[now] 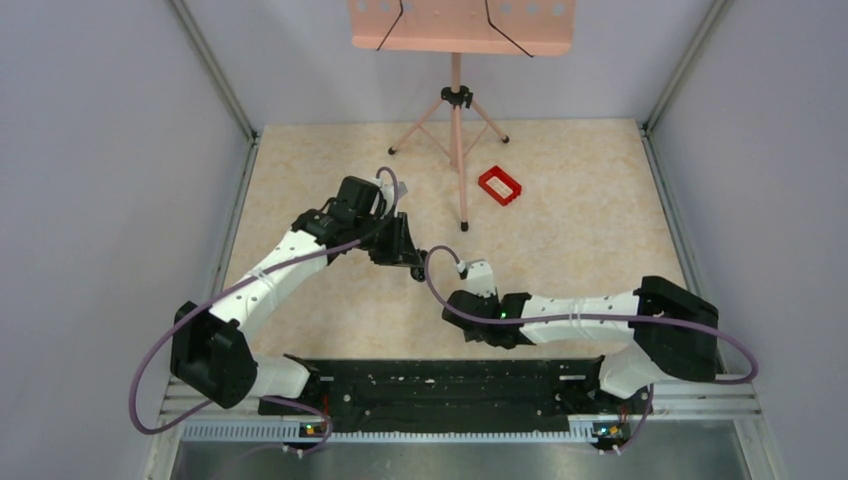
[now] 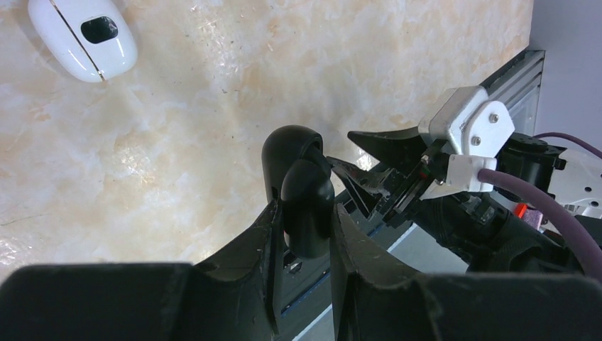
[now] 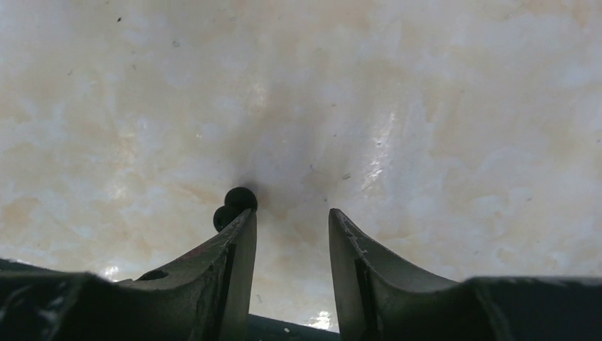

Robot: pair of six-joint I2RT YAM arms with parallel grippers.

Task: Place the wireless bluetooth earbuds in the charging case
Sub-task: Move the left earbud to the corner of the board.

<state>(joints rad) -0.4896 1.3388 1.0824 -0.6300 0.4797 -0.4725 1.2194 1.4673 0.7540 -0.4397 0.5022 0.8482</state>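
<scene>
My left gripper (image 1: 414,260) (image 2: 305,209) is shut on the glossy black charging case (image 2: 292,153) and holds it above the table, the case sticking out past the fingertips. My right gripper (image 1: 472,268) (image 3: 291,217) is open and empty, low over the table. A tiny black earbud (image 3: 239,199) lies on the table just outside the tip of its left finger (image 3: 238,241), not between the jaws. In the left wrist view the right gripper's black fingers (image 2: 380,167) sit just right of the case.
A white rounded object with a black oval inset (image 2: 81,35) lies on the table, far left in the left wrist view. A red rectangular frame (image 1: 500,185) lies at the back. A pink stand on tripod legs (image 1: 457,130) stands behind it. A metal rail (image 1: 470,430) runs along the near edge.
</scene>
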